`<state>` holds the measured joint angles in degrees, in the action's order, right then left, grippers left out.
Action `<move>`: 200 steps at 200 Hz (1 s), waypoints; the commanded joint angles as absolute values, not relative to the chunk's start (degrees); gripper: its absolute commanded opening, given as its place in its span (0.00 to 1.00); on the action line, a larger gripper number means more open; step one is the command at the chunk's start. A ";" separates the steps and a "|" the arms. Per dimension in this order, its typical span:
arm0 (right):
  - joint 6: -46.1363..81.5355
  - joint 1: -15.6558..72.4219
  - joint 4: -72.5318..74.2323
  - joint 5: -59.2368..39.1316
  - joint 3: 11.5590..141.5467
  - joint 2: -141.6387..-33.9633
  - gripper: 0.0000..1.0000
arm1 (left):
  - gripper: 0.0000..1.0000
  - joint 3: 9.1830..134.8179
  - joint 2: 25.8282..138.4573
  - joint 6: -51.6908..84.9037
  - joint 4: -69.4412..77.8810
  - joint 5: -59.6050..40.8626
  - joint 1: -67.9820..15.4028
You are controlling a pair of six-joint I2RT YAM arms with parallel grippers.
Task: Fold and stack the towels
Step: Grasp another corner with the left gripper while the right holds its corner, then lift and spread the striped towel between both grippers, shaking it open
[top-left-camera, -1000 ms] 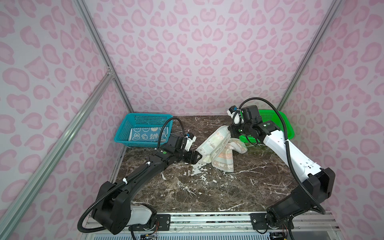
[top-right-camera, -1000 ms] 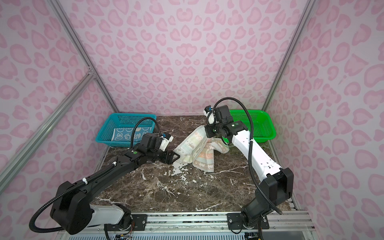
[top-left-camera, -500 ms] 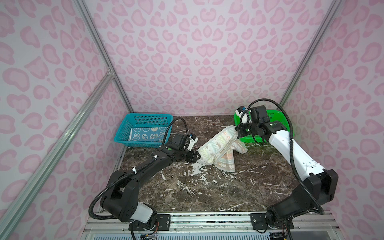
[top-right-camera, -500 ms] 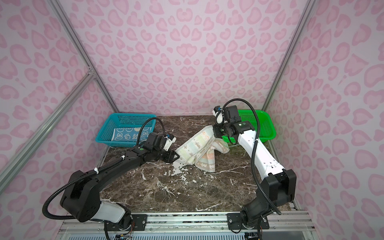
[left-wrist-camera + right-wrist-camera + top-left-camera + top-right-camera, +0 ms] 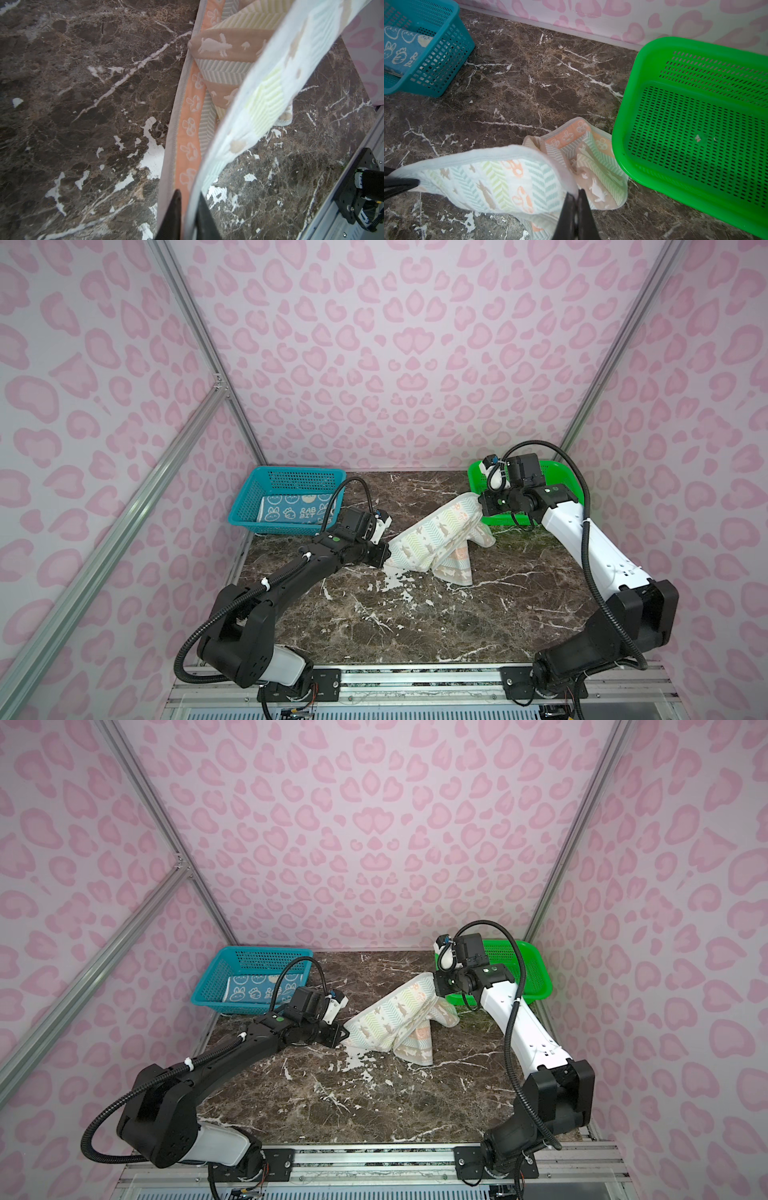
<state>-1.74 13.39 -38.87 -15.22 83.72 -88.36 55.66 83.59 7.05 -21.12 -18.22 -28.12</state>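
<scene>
Towel [image 5: 432, 537], pale chevron with rabbit prints and an orange border, sags beside the green basket [image 5: 559, 475]; left hand [image 5: 385, 560] and right hand [image 5: 480, 502] each clamp a corner.

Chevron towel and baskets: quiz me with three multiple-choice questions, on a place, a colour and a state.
1. The blue towel lies: A) on the table B) in the blue basket C) in a tool
2. The basket beside the right tool is: A) red B) yellow C) green
3. The chevron towel is: A) pinched by both tools B) folded flat C) in a basket
Answers: B, mesh walls surround it; C, the green basket stands there; A, left tool and right tool each clamp an edge.
</scene>
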 commanded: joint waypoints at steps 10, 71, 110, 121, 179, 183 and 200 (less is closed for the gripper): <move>-2.96 13.36 -38.24 -17.63 83.40 -87.51 0.00 | 0.04 57.36 83.28 7.24 -22.43 -16.72 -27.30; -3.93 14.18 -37.21 -20.99 87.22 -81.83 0.00 | 0.04 74.33 74.08 4.19 -29.27 -14.25 -17.50; -6.66 19.11 -39.41 -20.58 91.66 -73.31 0.00 | 0.04 90.24 69.67 -4.99 -40.16 -20.35 -17.61; -7.89 21.34 -40.15 -20.38 92.48 -70.62 0.00 | 0.04 92.01 67.34 -6.47 -41.16 -21.70 -17.82; -8.52 30.54 -38.86 -22.19 94.82 -55.93 0.00 | 0.03 99.06 56.89 -7.82 -44.12 -27.98 -21.75; -8.17 30.50 -38.37 -22.09 94.76 -55.07 0.00 | 0.04 99.65 56.45 -7.49 -44.08 -28.46 -21.71; -7.17 30.55 -36.78 -20.47 94.35 -52.40 0.00 | 0.03 101.36 55.41 -6.32 -43.34 -29.24 -21.72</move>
<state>-8.56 30.24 -39.62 -21.96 94.52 -54.92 99.04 56.53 -7.09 -43.44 -25.65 -21.63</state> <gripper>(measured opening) 0.049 0.061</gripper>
